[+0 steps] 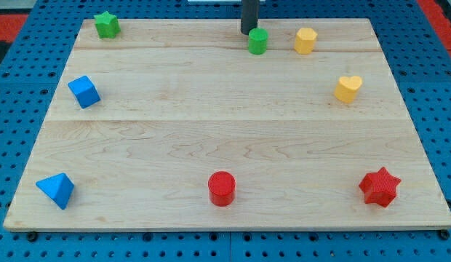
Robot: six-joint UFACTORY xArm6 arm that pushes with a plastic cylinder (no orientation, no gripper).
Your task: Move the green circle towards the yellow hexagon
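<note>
The green circle (257,41) stands near the view's top, a little right of centre. The yellow hexagon (305,40) stands to its right, with a small gap between them. My tip (248,32) comes down from the view's top edge and sits just up and left of the green circle, touching or nearly touching it.
A green star (106,25) is at the top left. A blue cube (84,92) is at the left and a blue pyramid (56,190) at the bottom left. A red cylinder (221,188) is at bottom centre, a red star (379,187) at bottom right, a yellow heart (348,88) at right.
</note>
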